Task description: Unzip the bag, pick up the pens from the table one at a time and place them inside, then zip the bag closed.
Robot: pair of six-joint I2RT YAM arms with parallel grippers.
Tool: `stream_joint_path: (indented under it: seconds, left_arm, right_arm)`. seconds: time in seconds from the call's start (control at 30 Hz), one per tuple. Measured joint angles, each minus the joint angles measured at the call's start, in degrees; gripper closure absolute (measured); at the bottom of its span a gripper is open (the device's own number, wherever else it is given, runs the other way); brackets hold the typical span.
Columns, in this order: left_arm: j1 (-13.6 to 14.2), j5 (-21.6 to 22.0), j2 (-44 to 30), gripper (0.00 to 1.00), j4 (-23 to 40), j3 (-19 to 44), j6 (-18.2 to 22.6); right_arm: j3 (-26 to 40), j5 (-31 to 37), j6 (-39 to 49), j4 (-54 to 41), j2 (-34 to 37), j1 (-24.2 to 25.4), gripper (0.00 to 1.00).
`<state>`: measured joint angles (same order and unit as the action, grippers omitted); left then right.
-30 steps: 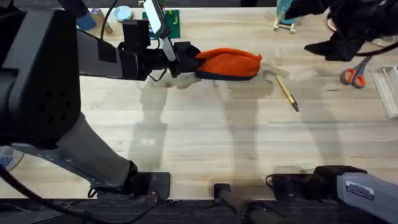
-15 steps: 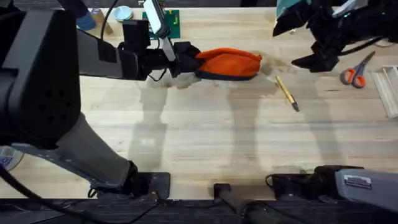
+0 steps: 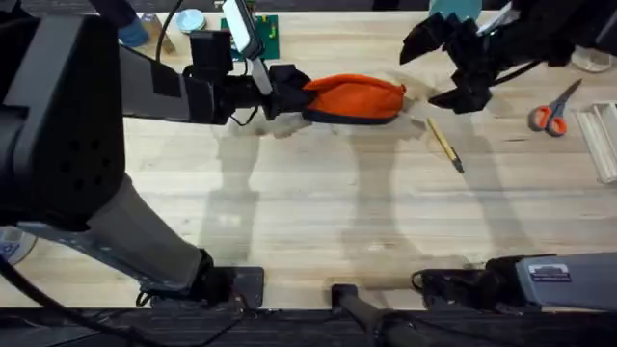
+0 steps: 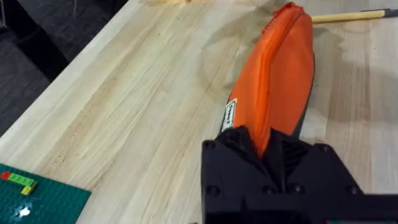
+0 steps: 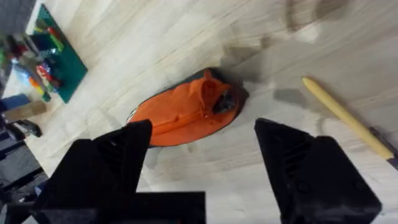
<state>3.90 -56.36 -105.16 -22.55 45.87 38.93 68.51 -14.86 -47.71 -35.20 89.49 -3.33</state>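
Bag (image 3: pixel 353 98) lies on its side at the far middle of the bench (image 3: pixel 318 212), long axis running left to right, orange body up, dark base strip along the near edge.

My left gripper (image 3: pixel 287 93) is at the bag's left end; in the left wrist view the jaws are clamped on that end (image 4: pixel 267 152), orange fabric pinched up between the black fingers. A small white label shows on the bag's side just beyond the fingers. Zipper line runs along the top ridge; it looks closed from here.

My right gripper (image 3: pixel 449 69) hangs above the bench just past the bag's right end, not touching it. Right wrist view shows the jaws spread wide (image 5: pixel 202 165), nothing between them, with the bag's right end and its zipper pull (image 5: pixel 222 102) below.

One pen (image 3: pixel 444 144), yellow-tan with a dark tip, lies flat on the bench to the right of the bag, angled toward me, near the bag but apart from it.

Orange-handled scissors (image 3: pixel 553 110) sit far right on the bench. Green plate (image 3: pixel 266 36) at the far edge, behind the left arm.
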Motion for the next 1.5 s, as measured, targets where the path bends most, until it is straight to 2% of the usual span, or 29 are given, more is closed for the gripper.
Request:
stream_joint_path:
  seconds: [0.63, 0.8, 1.0, 1.17, 1.5]
  left_arm:
    - [0.0, 0.0, 0.0, 0.958, 0.0, 0.0, 0.0]
    - [0.0, 0.0, 0.0, 0.958, 0.0, 0.0, 0.0]
    - [0.0, 0.0, 0.0, 0.958, 0.0, 0.0, 0.0]
    - [0.0, 0.1, 0.0, 0.958, 0.0, 0.0, 0.0]
    - [0.0, 0.1, 0.0, 0.958, 0.0, 0.0, 0.0]
  right_arm:
    - [0.0, 0.0, -3.8, 5.1, 7.0, -0.9, 0.007]
    - [0.0, 0.0, -4.4, 6.4, 7.6, -2.1, 0.035]
    - [0.0, 0.0, -4.6, 7.3, 7.6, -2.5, 0.174]
    - [0.0, 0.0, -4.6, 7.3, 7.6, -2.5, 0.343]
    - [0.0, 0.0, -4.6, 7.3, 7.6, -2.5, 0.488]
